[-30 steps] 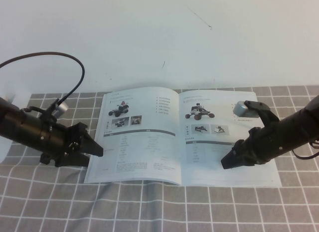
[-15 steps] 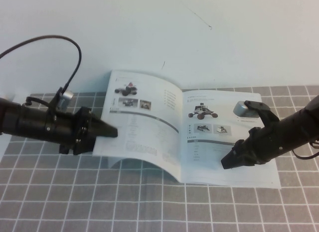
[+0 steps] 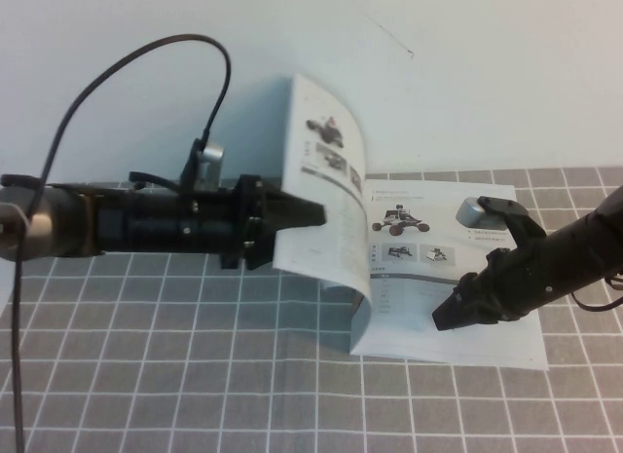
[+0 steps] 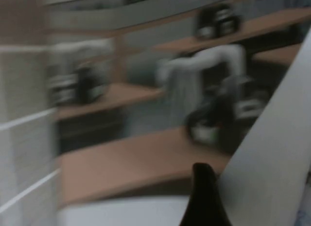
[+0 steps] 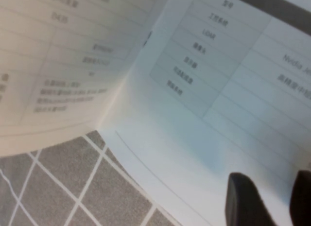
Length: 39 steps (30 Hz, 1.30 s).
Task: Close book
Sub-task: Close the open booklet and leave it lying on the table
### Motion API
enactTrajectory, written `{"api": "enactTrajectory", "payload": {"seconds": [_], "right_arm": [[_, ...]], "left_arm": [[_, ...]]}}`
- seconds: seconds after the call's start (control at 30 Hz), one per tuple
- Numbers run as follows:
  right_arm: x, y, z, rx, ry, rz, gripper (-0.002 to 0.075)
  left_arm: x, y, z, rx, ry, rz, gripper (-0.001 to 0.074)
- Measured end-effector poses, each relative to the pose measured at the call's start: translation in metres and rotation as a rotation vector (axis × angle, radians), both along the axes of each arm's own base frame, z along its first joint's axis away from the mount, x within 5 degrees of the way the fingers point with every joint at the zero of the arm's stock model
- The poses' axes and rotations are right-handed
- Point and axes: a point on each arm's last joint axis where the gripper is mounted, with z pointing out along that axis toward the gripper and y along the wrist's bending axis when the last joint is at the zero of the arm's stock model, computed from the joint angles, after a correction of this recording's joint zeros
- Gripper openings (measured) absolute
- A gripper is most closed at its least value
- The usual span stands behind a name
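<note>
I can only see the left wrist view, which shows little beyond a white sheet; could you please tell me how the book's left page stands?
Observer: The left page stands nearly upright and bowed, and the left end effector meets it from the left.
Operator: Thank you. Where is the right end effector?
Observer: The right end effector is low over the right page, which lies flat on the checked cloth.

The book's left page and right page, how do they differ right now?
The left page stands raised off the cloth; the right page lies on it. The left page curls, with the left gripper against its underside; the right page is flat beneath the right gripper. Both show vehicle photos.
</note>
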Motion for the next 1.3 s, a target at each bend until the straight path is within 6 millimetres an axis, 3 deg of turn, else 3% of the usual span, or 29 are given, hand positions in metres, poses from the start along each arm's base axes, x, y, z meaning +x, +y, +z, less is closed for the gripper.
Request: {"api": "enactTrajectory", "payload": {"seconds": [0.17, 0.57, 0.97, 1.3], "right_arm": [[0.0, 0.0, 0.0, 0.002, 0.012, -0.014, 0.0227], [0.0, -0.002, 0.005, -0.008, 0.007, -0.035, 0.0227], [-0.007, -0.017, 0.072, -0.11, -0.142, -0.045, 0.0227], [-0.015, -0.078, 0.133, -0.175, -0.261, -0.228, 0.0227]], "left_arm": [[-0.003, -0.026, 0.007, -0.071, -0.052, -0.012, 0.0426], [0.003, -0.05, 0.033, -0.102, -0.162, -0.063, 0.0426], [-0.006, -0.085, 0.045, -0.119, -0.206, -0.148, 0.0403], [-0.015, -0.103, 0.046, -0.121, -0.217, -0.191, 0.0395]]}}
